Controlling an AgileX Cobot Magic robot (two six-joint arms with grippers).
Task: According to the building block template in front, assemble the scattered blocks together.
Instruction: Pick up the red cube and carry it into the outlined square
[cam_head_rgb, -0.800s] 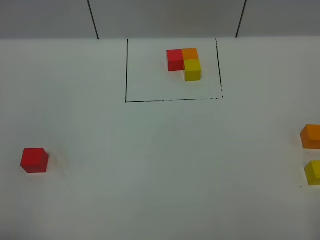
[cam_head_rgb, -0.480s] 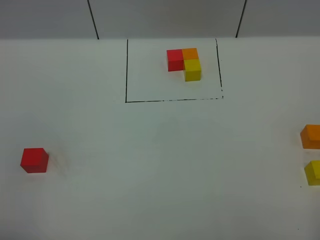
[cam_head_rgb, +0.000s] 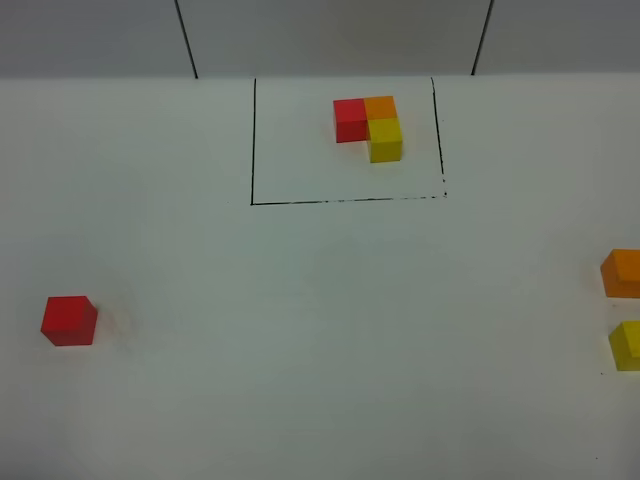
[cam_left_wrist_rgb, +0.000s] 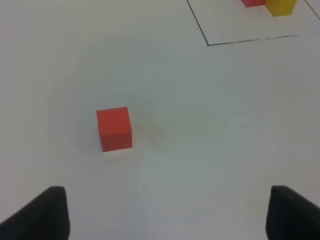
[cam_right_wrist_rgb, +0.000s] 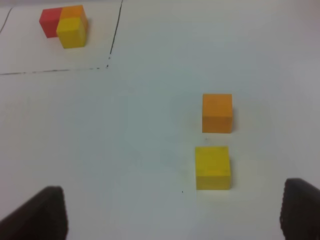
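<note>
Small matte red cube (cam_head_rgb: 69, 320), orange cube (cam_head_rgb: 622, 272) and yellow cube (cam_head_rgb: 627, 345) lie unmoved on the white worktop (cam_head_rgb: 320, 330); left tool (cam_left_wrist_rgb: 162, 215) and right tool (cam_right_wrist_rgb: 172, 215) apparently released, empty. Assembly not begun.

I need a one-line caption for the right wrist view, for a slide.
Open right gripper faces the loose orange cube and yellow cube, lying apart; the framed template sits beyond.

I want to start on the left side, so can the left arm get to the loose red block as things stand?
Probably yes. The red block sits alone on the bare table in front of the left gripper, whose jaws stand wide open, and nothing lies between them.
</note>
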